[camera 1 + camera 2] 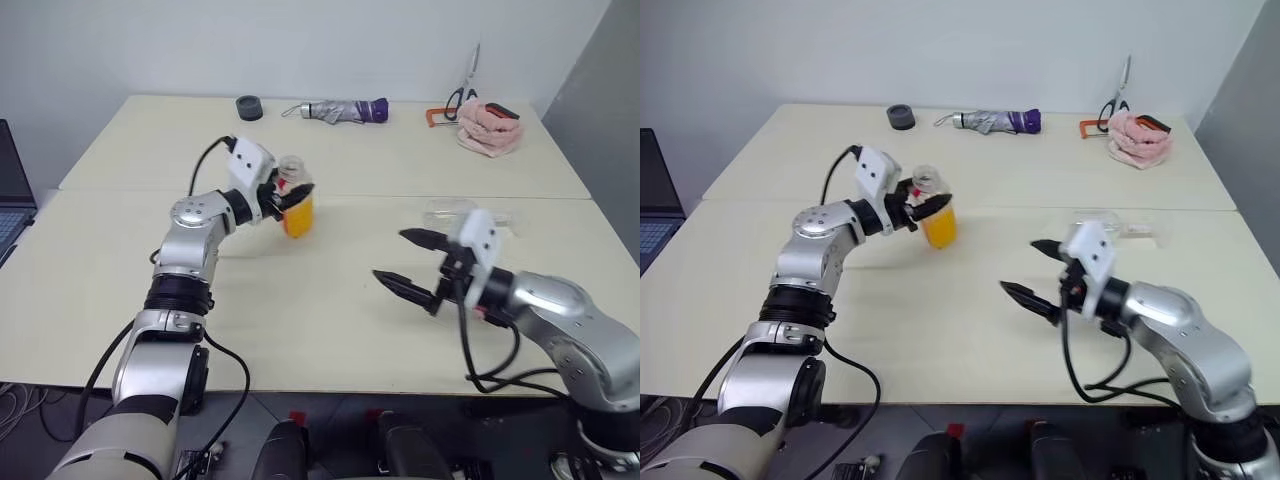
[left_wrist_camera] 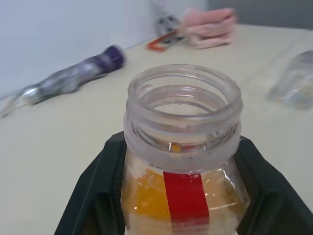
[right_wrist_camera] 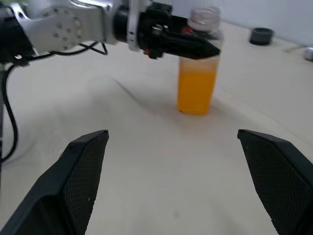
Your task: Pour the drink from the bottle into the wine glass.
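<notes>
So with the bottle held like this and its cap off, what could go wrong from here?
1. The bottle is open at the top and the left claw grips it high, near the neck, so a quick tilt could spill the orange drink on the table.
2. The wine glass appears to lie on its side; pouring seems impossible until the open right claw stands it up.

left gripper (image 1: 290,196) grips bottle (image 1: 296,203) | right gripper (image 1: 411,262) spread
</notes>
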